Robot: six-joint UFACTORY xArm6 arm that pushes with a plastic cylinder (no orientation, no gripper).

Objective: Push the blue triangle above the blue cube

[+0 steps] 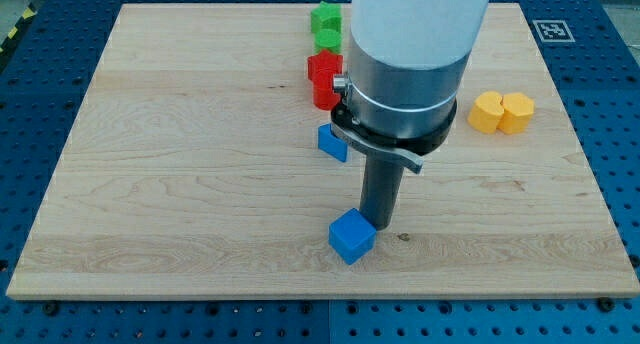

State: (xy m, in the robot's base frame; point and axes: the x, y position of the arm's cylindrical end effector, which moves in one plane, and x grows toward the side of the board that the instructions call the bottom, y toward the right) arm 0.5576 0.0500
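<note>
Two blue blocks: blue cube [351, 235] touching my tip [379, 225]; blue triangle [332, 142] above it, unpushed; no pincer fitted

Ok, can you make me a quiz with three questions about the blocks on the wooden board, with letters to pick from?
1. Where are the yellow blocks?
A. view's right
B. view's left
C. view's bottom

2. How many blue blocks are there?
A. one
B. two
C. four

3. What is my tip doing?
A. resting beside the blue cube
B. pressing on the yellow blocks
C. parked off the board

Answers:
1 A, the yellow blocks sit near the right edge.
2 B, just the blue cube and the blue triangle.
3 A, my tip stands right at the cube's upper right side.
</note>
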